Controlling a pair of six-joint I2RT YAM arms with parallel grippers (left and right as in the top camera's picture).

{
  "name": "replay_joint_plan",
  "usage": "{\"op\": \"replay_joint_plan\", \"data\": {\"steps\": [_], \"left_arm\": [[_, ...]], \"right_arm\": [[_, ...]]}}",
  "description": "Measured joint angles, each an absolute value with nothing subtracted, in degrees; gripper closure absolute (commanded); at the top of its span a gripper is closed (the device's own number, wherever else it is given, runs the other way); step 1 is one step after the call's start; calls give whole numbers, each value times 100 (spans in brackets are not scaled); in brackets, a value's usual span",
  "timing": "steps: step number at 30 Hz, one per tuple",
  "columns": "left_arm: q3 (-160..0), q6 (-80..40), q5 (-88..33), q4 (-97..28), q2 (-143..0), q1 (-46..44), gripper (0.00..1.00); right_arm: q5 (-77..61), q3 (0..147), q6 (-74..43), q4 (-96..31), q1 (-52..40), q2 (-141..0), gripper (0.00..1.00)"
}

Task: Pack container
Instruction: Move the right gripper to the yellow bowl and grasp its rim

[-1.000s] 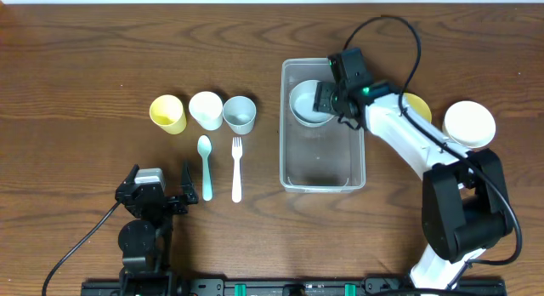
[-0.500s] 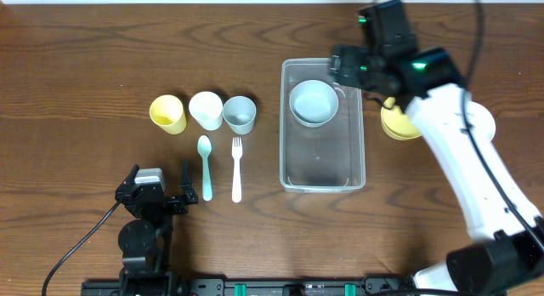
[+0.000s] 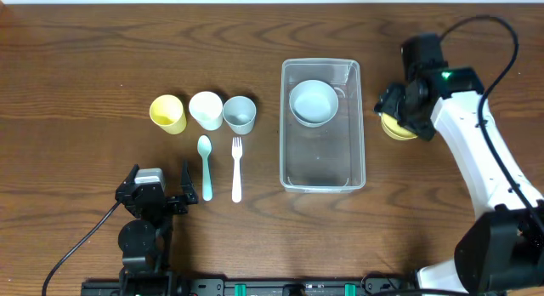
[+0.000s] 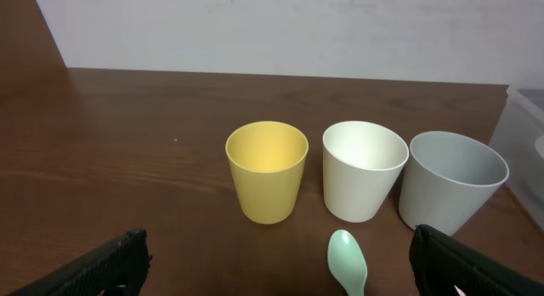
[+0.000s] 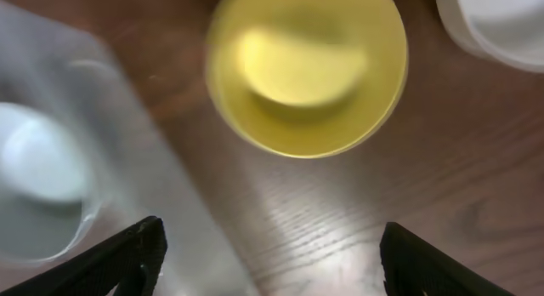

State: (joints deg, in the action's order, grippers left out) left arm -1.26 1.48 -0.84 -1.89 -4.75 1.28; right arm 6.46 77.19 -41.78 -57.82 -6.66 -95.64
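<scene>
Two hands were on your rig, and both stood open. Your left hand (image 4: 276,258) sat low at the near edge of the table (image 3: 76,66), on the left, its fingers (image 4: 93,266) spread wide with nothing between them, facing a row of three upright cups. From left to right you had the yellow cup (image 4: 266,170), the white cup (image 4: 365,168) and the grey cup (image 4: 450,181). They stood close in a line, the white and grey rims touching or all but touching. Nearer to you than the cups lay the mint spoon (image 3: 205,167) and, to its right, the white fork (image 3: 236,168), side by side but apart, handles toward the near edge.

Right of the fork you had the container (image 3: 323,168), upright on the table near the middle, its long side running away from you. One pale grey-blue bowl (image 3: 314,102) sat inside it at the far end. Just beside the container's right wall, outside it, the yellow bowl (image 5: 306,71) stood on the table. Your right hand (image 5: 272,253) hung above that bowl, fingers wide apart and gripping nothing. That wrist view was blurred. A white bowl (image 5: 493,24) stood near the yellow one on its right, and from overhead the arm hid most of it.
</scene>
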Motion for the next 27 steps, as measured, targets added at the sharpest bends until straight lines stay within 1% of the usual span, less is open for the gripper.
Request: {"op": "replay_joint_plan", "data": {"steps": [7, 19, 25, 27], "left_arm": [[-126, 148, -86, -189, -475, 128, 2], [-126, 148, -84, -189, -475, 128, 2], [-126, 148, -86, -189, -475, 128, 2], [-126, 148, -86, -189, -475, 128, 2]], "right_arm": [[650, 6759, -4600, -5098, -390, -9618, 20], [987, 6689, -5096, -4803, 89, -9618, 26], [1013, 6316, -5251, -4080, 113, -9618, 32], [1009, 6099, -5280, -3815, 113, -9618, 36]]}}
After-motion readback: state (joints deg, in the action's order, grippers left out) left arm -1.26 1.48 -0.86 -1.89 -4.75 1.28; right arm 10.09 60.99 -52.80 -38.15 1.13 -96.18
